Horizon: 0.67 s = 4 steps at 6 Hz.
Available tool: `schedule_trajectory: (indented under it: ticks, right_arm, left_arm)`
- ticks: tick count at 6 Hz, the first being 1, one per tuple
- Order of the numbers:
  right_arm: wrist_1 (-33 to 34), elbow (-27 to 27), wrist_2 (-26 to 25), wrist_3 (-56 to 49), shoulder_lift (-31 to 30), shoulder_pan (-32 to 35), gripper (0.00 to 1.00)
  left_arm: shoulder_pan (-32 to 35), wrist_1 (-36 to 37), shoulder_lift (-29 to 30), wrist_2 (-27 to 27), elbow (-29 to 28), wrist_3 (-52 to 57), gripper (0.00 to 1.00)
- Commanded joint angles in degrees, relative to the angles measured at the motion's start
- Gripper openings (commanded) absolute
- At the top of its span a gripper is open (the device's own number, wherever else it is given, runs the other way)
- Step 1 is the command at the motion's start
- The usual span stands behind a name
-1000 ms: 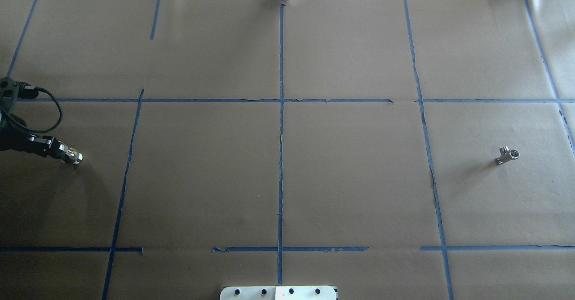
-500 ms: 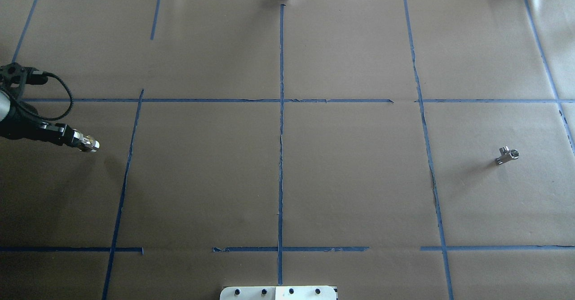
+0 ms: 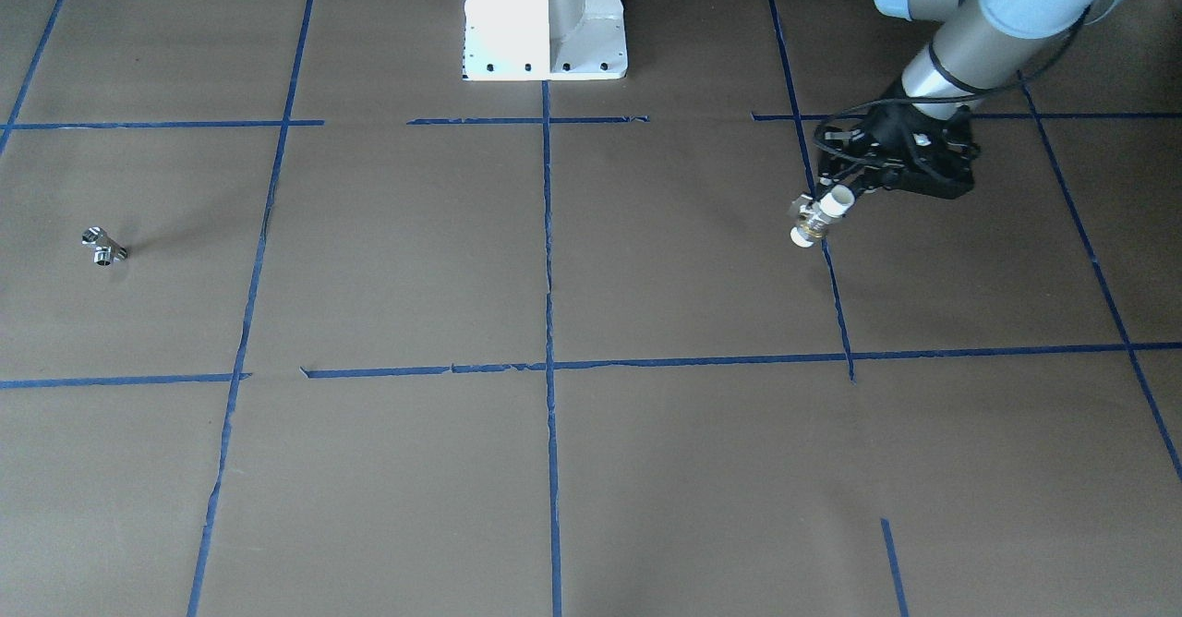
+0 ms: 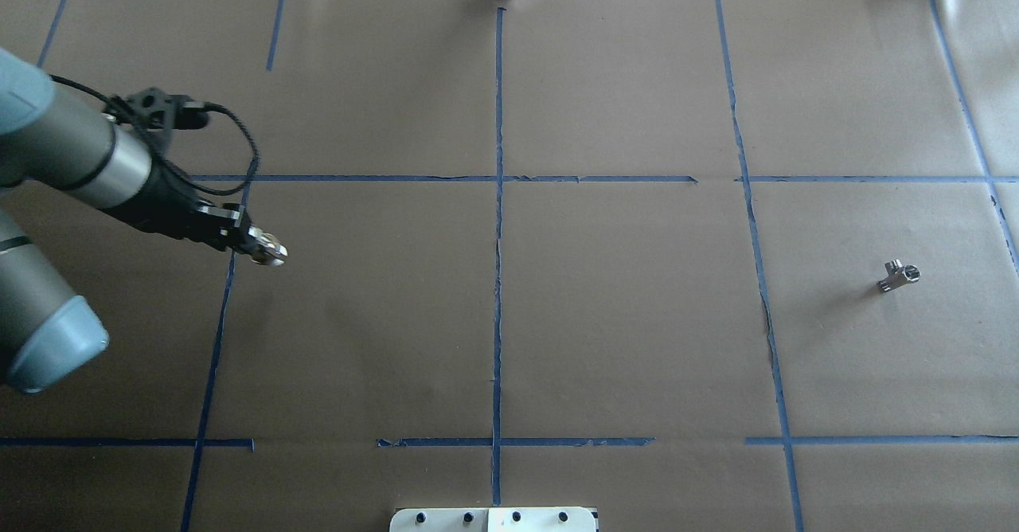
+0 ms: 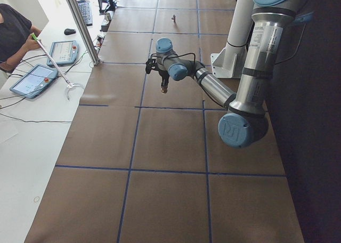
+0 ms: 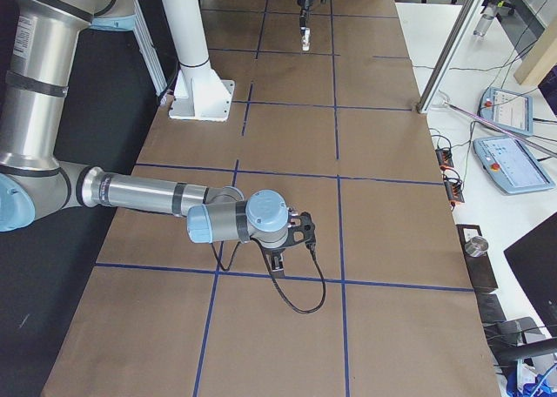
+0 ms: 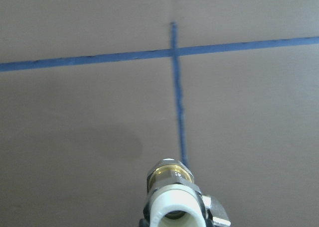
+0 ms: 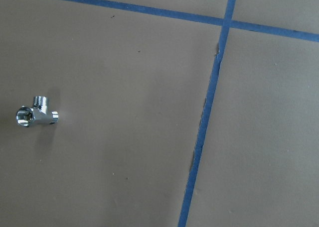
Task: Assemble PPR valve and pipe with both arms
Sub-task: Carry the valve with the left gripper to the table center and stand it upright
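Note:
My left gripper [image 4: 253,247] is shut on the PPR valve [image 4: 269,254], a stubby white and brass cylinder, and holds it above the table over a blue tape line. The valve also shows in the front view [image 3: 818,218] and, from close up, in the left wrist view [image 7: 173,197]. The pipe [image 4: 899,275], a small silver T fitting, lies alone on the brown paper far to the right; it also shows in the front view [image 3: 103,246] and in the right wrist view [image 8: 35,115]. My right gripper [image 6: 277,259] shows only in the exterior right view, pointing down; I cannot tell if it is open.
Blue tape lines [image 4: 498,221] divide the brown paper into squares. The white robot base [image 3: 545,44] stands at the table's near middle. An operator [image 5: 13,35] and teach pendants [image 5: 32,79] are beside the table's far edge, by an aluminium post [image 5: 80,24].
My left arm has swung to the right, carrying the valve from the table's left edge to the first vertical tape line. The pipe has not moved.

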<state>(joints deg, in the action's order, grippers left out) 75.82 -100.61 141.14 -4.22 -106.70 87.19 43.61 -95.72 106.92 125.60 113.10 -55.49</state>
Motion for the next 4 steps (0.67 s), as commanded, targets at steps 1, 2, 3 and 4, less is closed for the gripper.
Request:
schedule_trajectory:
  ticks: [1,2,3,4]
  right_arm:
    - [0.0,0.1,0.4,0.0,0.0,0.0,1.00]
    - [0.0,0.1,0.4,-0.1,0.0,0.0,1.00]
    - [-0.1,0.0,0.5,0.0,0.0,0.0,1.00]
    - [-0.1,0.0,0.5,-0.1,0.0,0.0,1.00]
  left_arm:
    - [-11.3,10.4,16.2,-8.9,-2.7,-9.8,0.00]
    - [-12.3,10.4,24.0,-9.5,-11.0,-11.3,0.00]
    - [-14.0,9.9,29.4,-12.3,-17.5,-13.5,0.00]
    - [-16.5,9.5,30.9,-15.7,-20.3,-14.6,0.00]
